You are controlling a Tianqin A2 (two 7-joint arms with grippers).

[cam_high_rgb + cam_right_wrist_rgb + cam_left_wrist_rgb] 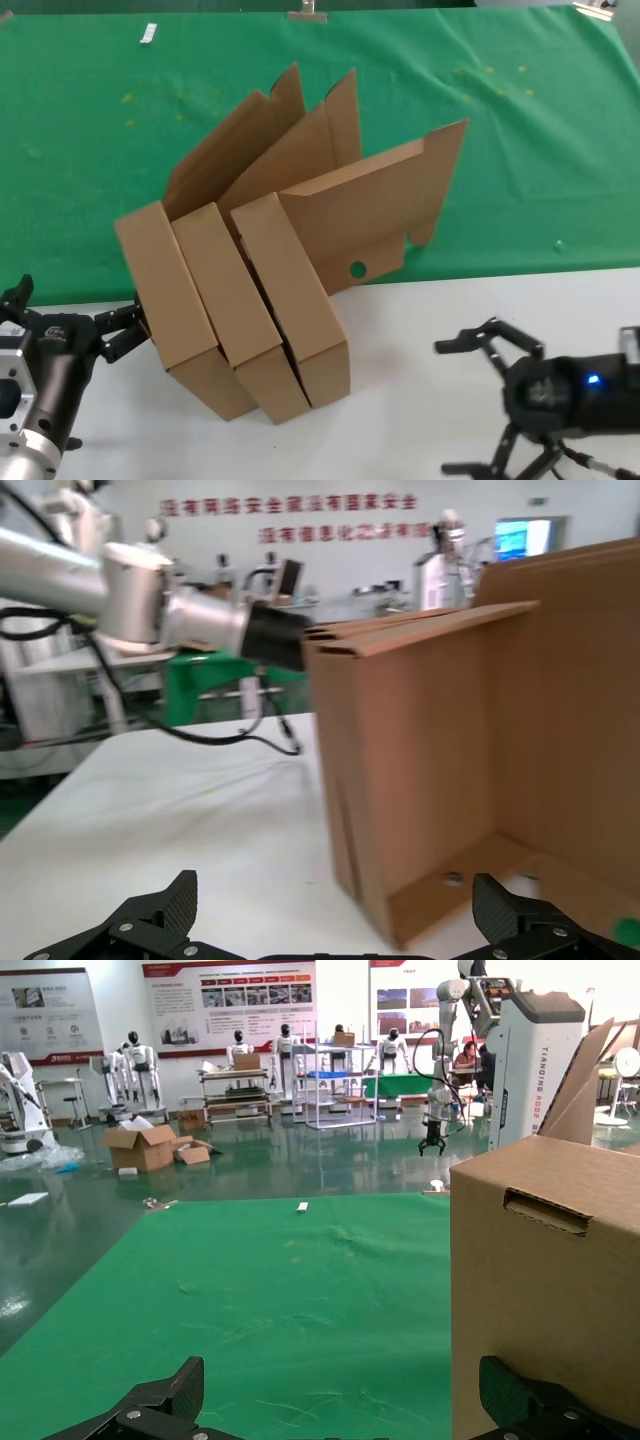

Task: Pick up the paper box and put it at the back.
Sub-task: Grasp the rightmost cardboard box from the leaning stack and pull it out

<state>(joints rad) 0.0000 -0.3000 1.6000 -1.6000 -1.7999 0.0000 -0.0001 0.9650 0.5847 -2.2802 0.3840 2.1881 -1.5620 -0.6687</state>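
Three alike brown cardboard paper boxes stand on edge side by side, lids open toward the back: left (172, 300), middle (235, 300), right (295, 290). The right one's lid has a small round hole (357, 268). They straddle the edge between the white table and the green cloth at the back (520, 130). My left gripper (70, 312) is open and empty, one finger close beside the left box (545, 1280). In its wrist view the left gripper (342, 1385) faces the cloth (280, 1280). My right gripper (455, 405) is open and empty, apart from the right box (420, 770).
The white tabletop (420, 330) runs along the front, under both grippers. Small white bits (148, 34) lie at the cloth's far edge. In the right wrist view, past my right gripper (337, 895), the left arm (150, 610) shows beyond the boxes.
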